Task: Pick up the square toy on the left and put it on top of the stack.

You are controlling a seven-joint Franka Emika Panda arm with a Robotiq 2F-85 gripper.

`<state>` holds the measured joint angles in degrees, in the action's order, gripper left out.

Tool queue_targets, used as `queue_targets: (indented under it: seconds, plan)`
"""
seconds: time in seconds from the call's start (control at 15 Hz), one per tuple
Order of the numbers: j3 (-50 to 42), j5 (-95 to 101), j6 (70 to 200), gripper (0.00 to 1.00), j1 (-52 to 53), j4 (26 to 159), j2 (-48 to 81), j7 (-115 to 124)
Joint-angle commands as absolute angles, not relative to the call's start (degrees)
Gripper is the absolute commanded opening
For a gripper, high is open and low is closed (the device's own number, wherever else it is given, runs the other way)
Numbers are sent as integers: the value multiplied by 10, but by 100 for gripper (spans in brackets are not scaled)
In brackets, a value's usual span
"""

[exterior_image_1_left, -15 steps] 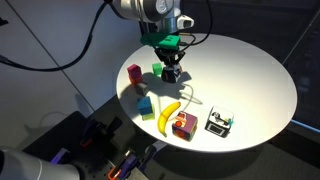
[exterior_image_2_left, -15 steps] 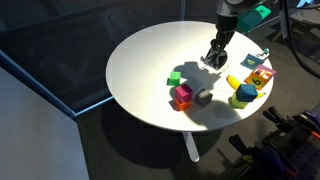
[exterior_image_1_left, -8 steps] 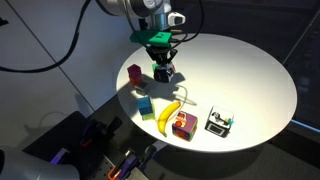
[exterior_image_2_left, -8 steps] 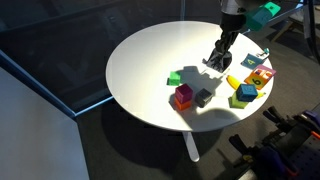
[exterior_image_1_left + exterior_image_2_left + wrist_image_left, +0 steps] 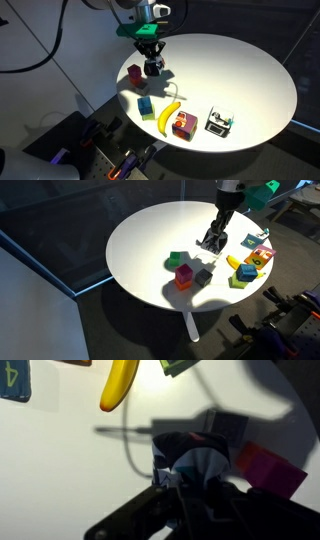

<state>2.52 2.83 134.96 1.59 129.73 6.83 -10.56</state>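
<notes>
The square toy is a small dark cube with a white face, and my gripper is shut on it. In both exterior views the gripper hangs from above with the toy a little over the white round table. The stack of red blocks stands just beside the gripper, near the table's edge. It appears pinkish red in an exterior view and lies at the right in the wrist view, apart from the toy.
A plain green cube and a grey cube flank the stack. A banana, a blue cube, a red and yellow cube and a white-framed black cube lie toward the table's near edge.
The gripper has carried the square toy sideways across the table toward the red stack. It has stayed shut on the toy throughout.
</notes>
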Motion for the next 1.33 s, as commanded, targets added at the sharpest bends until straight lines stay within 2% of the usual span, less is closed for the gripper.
queue_targets:
  seconds: [0.0,0.53,1.27]
  plan:
    - [37,5,1350,6,21,1309,39,-131]
    - [54,-86,1333,6,30,1321,16,-205]
    - [62,-55,1353,6,53,1338,14,-168]
